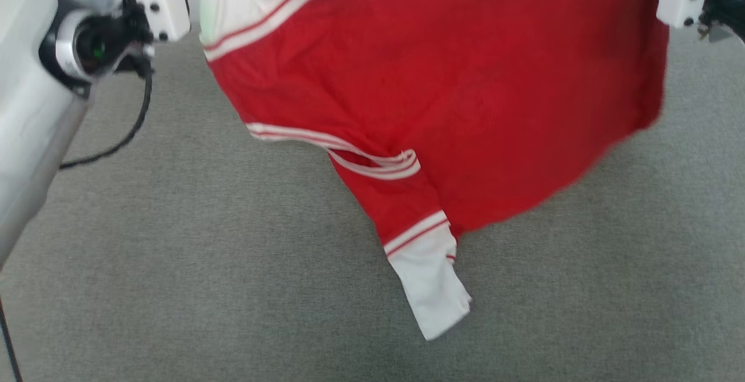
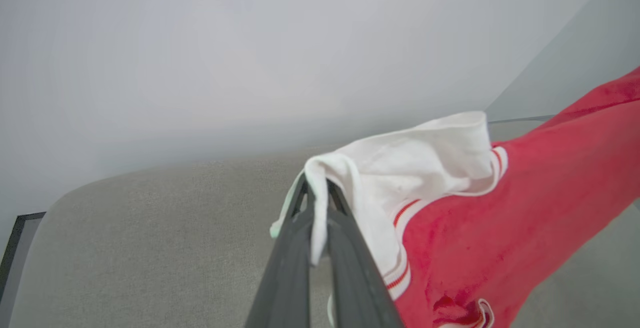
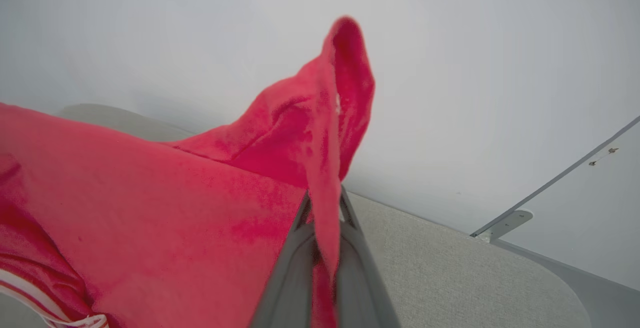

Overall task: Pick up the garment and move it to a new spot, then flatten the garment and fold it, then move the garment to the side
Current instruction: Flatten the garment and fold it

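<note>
The grey table (image 1: 174,265) is lying beneath everything. The red jersey (image 1: 465,79) is hanging above it, stretched between the two arms. One white sleeve end (image 1: 433,292) is dangling low over the tabletop, and whether it is touching cannot be told. The left gripper (image 2: 315,190) is pinching the jersey's other white cuff tight between its dark fingers. The right gripper (image 3: 324,203) is clamping a red edge the same way. A black cable (image 1: 125,137) is looping beside the left arm.
</note>
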Available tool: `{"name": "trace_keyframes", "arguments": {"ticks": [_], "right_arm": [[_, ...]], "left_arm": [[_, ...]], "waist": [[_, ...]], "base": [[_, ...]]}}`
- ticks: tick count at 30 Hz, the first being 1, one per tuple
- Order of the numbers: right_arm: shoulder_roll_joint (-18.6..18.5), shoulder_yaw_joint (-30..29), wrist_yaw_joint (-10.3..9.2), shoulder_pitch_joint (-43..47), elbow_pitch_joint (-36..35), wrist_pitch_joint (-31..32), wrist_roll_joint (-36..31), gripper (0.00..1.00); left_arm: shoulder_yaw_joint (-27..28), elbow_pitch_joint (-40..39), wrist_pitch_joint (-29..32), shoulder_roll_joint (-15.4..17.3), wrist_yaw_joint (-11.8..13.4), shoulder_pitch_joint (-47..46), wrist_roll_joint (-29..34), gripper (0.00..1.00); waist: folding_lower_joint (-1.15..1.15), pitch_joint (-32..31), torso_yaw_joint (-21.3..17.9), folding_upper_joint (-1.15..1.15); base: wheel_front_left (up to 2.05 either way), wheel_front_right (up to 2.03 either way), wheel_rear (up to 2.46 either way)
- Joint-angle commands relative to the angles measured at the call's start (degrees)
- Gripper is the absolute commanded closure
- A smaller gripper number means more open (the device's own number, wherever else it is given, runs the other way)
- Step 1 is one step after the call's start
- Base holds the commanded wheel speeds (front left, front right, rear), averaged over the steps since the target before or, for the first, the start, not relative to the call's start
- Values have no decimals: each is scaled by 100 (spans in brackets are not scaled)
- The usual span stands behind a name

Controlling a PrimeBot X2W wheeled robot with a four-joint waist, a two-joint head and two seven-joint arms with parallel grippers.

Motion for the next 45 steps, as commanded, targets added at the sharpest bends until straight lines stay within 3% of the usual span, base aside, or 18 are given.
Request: {"name": "trace_keyframes", "arguments": {"ticks": [1, 10, 13, 20, 25, 29, 34, 45], "right_arm": [[139, -83, -3, -134, 131, -123, -138, 100], [680, -346, -3, -801, 954, -990, -817, 100], [850, -470, -3, -1147, 1355, -1687, -1239, 100], [1123, -927, -3, -1860, 2184, -3981, -2507, 100], [1291, -1134, -3, -2003, 2865, -4610, -3073, 100], [1454, -1003, -3, -1743, 3390, -4426, -3101, 100], [1603, -807, -4, -1283, 3645, -3945, -2608, 100], [1349, 46, -3, -22, 2980, -2813, -1378, 100]], "left_arm": [[3, 227, -85, -81, -77, -243, 89, 100], [173, 1275, -869, -523, -268, -1288, 437, 100], [216, 1643, -1442, -620, -355, -1776, 715, 100], [185, 2196, -3402, -801, -646, -2691, 1442, 100], [125, 2535, -4154, -979, -988, -2686, 1604, 100], [-91, 2813, -3936, -1100, -1196, -2305, 1513, 100], [-432, 2719, -3063, -1190, -1250, -1502, 1144, 100], [-937, 1432, -1129, -611, -1249, 150, -101, 100]], "waist": [[0, 75, -74, 0], [0, 528, -270, 0], [0, 725, -316, 0], [0, 1043, -294, 0], [0, 1161, -176, 0], [0, 1156, -79, 0], [0, 1071, 33, 0], [0, 781, 195, 0]], "base": [[0, 0, 0], [0, 0, 0], [0, 0, 0], [0, 0, 0], [0, 0, 0], [0, 0, 0], [0, 0, 0], [0, 0, 0]]}}
